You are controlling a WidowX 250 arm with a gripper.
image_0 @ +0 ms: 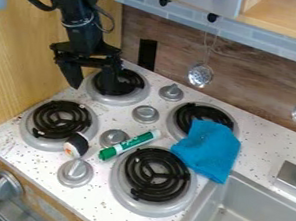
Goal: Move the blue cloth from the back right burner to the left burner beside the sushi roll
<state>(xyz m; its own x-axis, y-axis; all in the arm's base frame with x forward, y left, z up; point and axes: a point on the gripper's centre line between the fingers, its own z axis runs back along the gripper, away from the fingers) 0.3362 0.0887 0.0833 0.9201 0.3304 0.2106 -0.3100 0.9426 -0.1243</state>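
Overhead, end effector [95,80] wide open, empty, near rear-left burner [115,100], marker [130,144] well apart.

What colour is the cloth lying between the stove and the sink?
The cloth is plain blue, as the camera view shows.

The black arm [78,16] hangs down, its fingers [70,72] spread wide.

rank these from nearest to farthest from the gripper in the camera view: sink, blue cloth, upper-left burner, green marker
Nearest to the gripper:
1. Upper-left burner, right beneath or beside it
2. Green marker, in the middle of the stove
3. Blue cloth, right of the marker, partly over a burner
4. Sink, at the lower right
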